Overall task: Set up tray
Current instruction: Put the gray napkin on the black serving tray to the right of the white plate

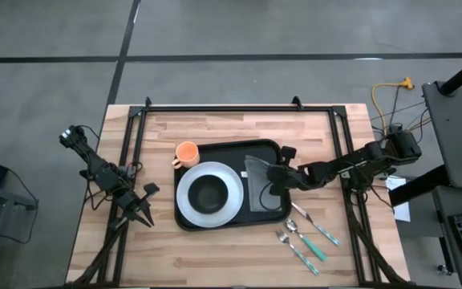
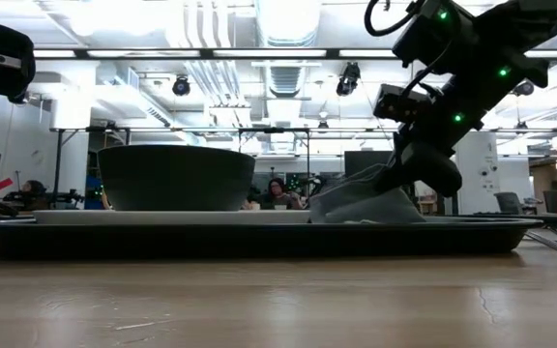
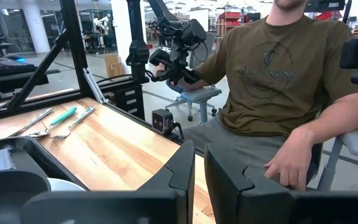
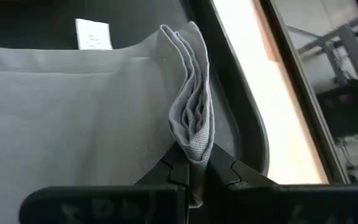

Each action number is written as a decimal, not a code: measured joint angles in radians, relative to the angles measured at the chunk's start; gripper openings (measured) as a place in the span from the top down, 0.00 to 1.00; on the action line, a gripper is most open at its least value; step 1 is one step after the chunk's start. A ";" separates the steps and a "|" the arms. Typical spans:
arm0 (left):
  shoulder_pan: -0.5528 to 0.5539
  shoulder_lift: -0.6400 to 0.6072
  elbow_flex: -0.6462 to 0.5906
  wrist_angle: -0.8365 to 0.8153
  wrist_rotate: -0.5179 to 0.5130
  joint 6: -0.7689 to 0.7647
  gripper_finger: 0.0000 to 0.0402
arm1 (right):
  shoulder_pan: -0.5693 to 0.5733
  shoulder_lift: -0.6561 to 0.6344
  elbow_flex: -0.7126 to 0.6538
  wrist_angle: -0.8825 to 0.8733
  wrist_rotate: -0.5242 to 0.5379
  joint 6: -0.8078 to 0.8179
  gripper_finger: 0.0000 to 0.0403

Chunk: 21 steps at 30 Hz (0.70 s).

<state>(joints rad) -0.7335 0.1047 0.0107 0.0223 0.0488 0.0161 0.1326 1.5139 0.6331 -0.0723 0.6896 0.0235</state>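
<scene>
The black tray (image 1: 224, 151) lies mid-table. On it sit a white plate (image 1: 229, 197) carrying a dark bowl (image 1: 208, 193), and on its right part a grey folded napkin (image 1: 260, 193). An orange cup (image 1: 186, 152) stands at the tray's far left corner. My right gripper (image 1: 269, 177) is over the tray's right part, shut on the napkin (image 4: 73, 106). My left gripper (image 1: 145, 215) waits left of the tray above the table, fingers shut on nothing (image 3: 199, 163). My right gripper pinches a bunched fold of the napkin (image 4: 192, 134) between its two fingers, several layers together. The fingers come slanting down from the table's right side. The pinched fold stands up off the tray, while the rest of the napkin (image 2: 361, 207) lies on the tray floor.
A fork, a spoon and other teal-handled cutlery (image 1: 307, 234) lie on the wood right of the tray's near right corner. A black frame (image 1: 215, 107) runs along the table's far edge and sides. A seated person (image 3: 278, 93) shows beyond the table in the left wrist view.
</scene>
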 joint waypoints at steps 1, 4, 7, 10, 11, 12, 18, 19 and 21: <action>0.000 0.000 0.000 0.000 0.000 0.000 0.95 | -0.002 0.000 0.000 0.004 -0.013 -0.006 0.98; 0.000 0.000 0.000 0.000 0.000 0.000 0.95 | -0.008 0.000 0.000 0.004 -0.032 0.001 0.98; 0.000 0.000 0.000 0.000 0.000 0.000 0.95 | -0.010 0.000 0.000 0.004 -0.033 0.007 0.98; 0.000 0.000 0.000 0.000 0.000 0.000 0.95 | -0.010 0.000 0.000 0.004 -0.035 0.007 0.98; 0.000 0.000 0.000 0.000 0.000 0.000 0.95 | -0.010 0.000 0.000 0.003 -0.035 0.007 0.98; 0.000 0.000 0.000 0.000 0.000 0.000 0.95 | -0.010 0.000 0.000 0.003 -0.035 0.007 0.98; 0.000 0.000 0.000 0.000 0.000 0.000 0.95 | -0.010 0.000 0.000 -0.007 -0.035 0.004 0.97; 0.000 0.000 0.000 0.000 0.000 0.000 0.95 | -0.009 0.000 0.000 -0.012 -0.035 0.002 0.96; 0.000 0.000 0.000 0.000 0.000 0.000 0.95 | -0.009 0.000 0.000 -0.027 -0.035 0.002 0.93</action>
<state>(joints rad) -0.7334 0.1047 0.0109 0.0221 0.0488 0.0158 0.1234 1.5143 0.6334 -0.0989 0.6544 0.0254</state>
